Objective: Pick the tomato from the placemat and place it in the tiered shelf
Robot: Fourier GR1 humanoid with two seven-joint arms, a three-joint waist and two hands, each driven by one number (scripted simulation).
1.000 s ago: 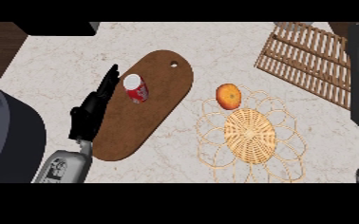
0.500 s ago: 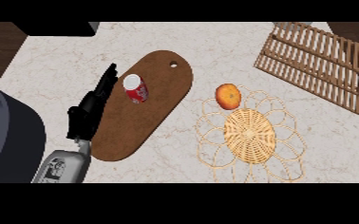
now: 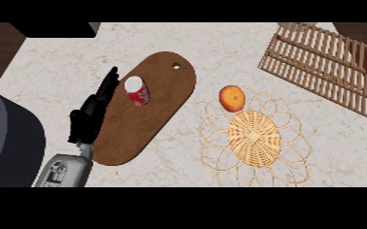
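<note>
- Left hand [image 3: 87, 121]: fingers [image 3: 108, 81] straight, holding nothing; right hand out of view.
- Round orange-red tomato [image 3: 231, 98] lies well right of the fingers, on the woven wicker placemat [image 3: 255, 137] edge.

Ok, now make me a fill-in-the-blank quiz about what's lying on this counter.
1. The tomato lies on the far edge of the woven ____.
2. The red can sits on the brown cutting ____.
3. The one hand in view, fingers straight, is the robot's ____ hand.
4. The slatted wooden shelf sits at the view's upper ____ corner.

Missing words: placemat; board; left; right.
</note>
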